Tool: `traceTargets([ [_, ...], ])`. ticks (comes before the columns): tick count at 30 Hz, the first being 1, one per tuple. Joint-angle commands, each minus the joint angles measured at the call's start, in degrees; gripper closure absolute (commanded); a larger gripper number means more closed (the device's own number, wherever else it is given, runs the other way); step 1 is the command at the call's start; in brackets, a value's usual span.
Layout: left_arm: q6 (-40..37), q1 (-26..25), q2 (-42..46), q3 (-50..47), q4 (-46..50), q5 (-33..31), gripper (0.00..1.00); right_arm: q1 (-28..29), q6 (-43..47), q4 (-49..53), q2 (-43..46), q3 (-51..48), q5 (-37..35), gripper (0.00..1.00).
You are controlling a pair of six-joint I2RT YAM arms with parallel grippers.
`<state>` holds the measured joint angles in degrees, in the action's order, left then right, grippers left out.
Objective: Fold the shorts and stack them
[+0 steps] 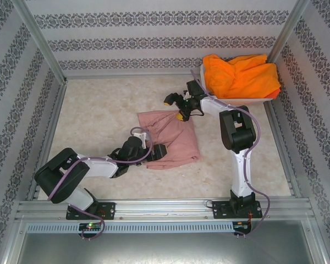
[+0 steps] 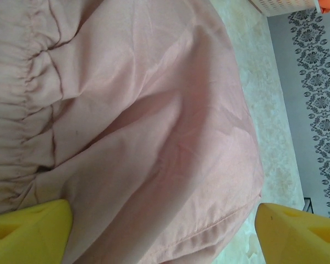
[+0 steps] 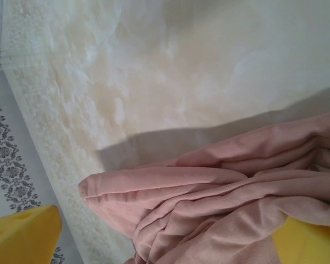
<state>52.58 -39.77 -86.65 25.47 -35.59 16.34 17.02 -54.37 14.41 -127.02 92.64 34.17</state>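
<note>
Where the left arm reaches in from the near edge, the left end effector (image 1: pixel 158 152) sits at the near-left hem of the pink shorts (image 1: pixel 170 137). They lie rumpled on the table (image 1: pixel 99 115), roughly midway between the two arms. On the left wrist camera I see its yellow fingertips (image 2: pixel 27 231) spread wide, released, with pink cloth lying across the gap, gathered along one side.

Further out, the right end effector (image 1: pixel 181 113) is at the far edge of the same shorts. On its wrist camera the yellow fingers (image 3: pixel 22 236) stand apart too, so I read it as released. Bunched folds of pink cloth lie between them and drape over one finger. That cloth may be raised slightly off the table, going by the shadow beneath it, but I can't be certain from this angle.

Beyond that, at the far right corner, a white basket (image 1: pixel 236 100) holds the orange shorts (image 1: pixel 239 77), heaped loosely and spilling over its rim, well apart from the pink pair. Patterned wallpaper (image 1: pixel 154 44) closes off the back.
</note>
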Motion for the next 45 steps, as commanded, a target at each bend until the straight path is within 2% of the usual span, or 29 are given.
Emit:
traceTargets([
  [1,0.55,-0.75,1.35,-0.77,7.18,-1.31,0.12,-0.06,-0.82,-2.78,-0.98,1.23,-0.96,0.02],
  [6,-4.07,0.94,6.69,9.20,17.46,-0.85,0.05,0.34,0.24,-4.51,8.73,-1.63,0.47,0.02],
  [10,-5.19,5.09,8.12,14.29,20.69,0.48,0.02,0.16,1.03,-5.05,20.85,-9.57,-2.12,0.02],
  [16,-5.88,8.78,3.40,20.05,20.26,3.56,0.02,0.23,-1.88,-7.28,35.57,-26.62,-4.34,0.02],
  [20,-4.37,10.86,-3.12,22.06,16.39,6.04,0.02,1.32,-4.69,-9.88,42.72,-38.26,-5.44,0.02],
  [27,-4.96,14.01,-12.59,24.85,13.40,6.37,0.04,6.15,-6.75,-13.13,46.88,-52.55,-9.30,0.02],
  [34,-7.23,18.26,-15.92,23.68,13.77,6.75,0.04,7.51,-5.94,-13.45,48.07,-63.27,-9.39,0.02],
  [37,-8.07,19.15,-14.12,22.68,14.73,7.58,0.05,7.44,-3.99,-10.51,52.59,-64.75,-9.21,0.02],
  [40,-8.20,18.96,-10.72,22.13,14.99,10.09,0.05,7.35,2.90,-1.72,57.62,-60.91,-11.15,0.02],
  [45,-7.82,17.07,-1.99,19.70,17.80,11.34,0.03,7.25,20.70,15.39,59.07,-47.71,-22.34,0.02],
])
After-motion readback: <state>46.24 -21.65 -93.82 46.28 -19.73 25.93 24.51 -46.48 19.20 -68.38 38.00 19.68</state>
